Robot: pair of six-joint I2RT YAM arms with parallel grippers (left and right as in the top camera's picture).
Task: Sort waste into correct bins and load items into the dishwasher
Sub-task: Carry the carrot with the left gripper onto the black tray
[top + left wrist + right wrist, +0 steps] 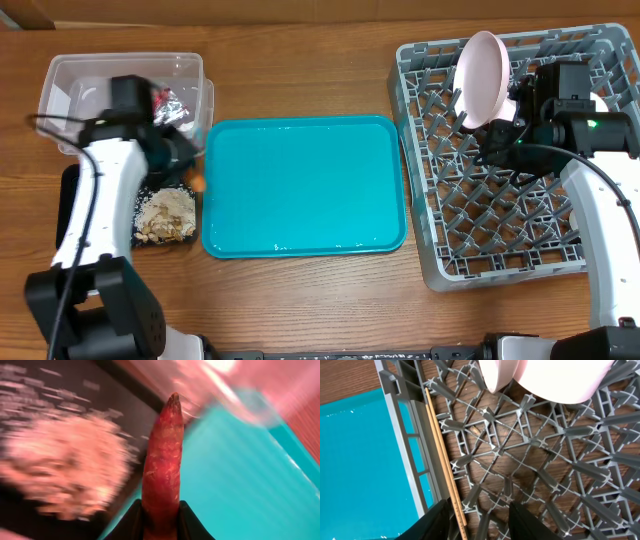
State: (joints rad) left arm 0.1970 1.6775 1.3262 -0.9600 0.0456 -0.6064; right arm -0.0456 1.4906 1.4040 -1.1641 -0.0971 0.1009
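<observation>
Carrot (162, 450) clamped in left gripper (161, 512), hanging at black tray (125, 407) edge beside scraps (65, 465). Best shift further over it before opening, or it may land on the teal tray (240, 475). Right gripper (480, 520) fingers apart over rack (395, 420); chopsticks (440, 450) inside.

Table (300, 50): brown wood grain. Serving tray (305, 185): uniform glossy teal. Dish rack (500, 230): grey, with a lattice pattern of crossed diagonals. Plate (482, 72): pale pink shading to white. Chopsticks (441, 450): light natural wood. Tub (70, 80): clear and colourless. Wrapper (176, 104): red and silver. Shallow tray (68, 200): black, flecked with pale grains. Food scraps (165, 215): beige. Carrot (162, 460): orange-red with a dark brown tip. Left arm (100, 190) and right arm (600, 210): white shells, black joints. Left pincer (162, 522) and right pincer (477, 520): black.
</observation>
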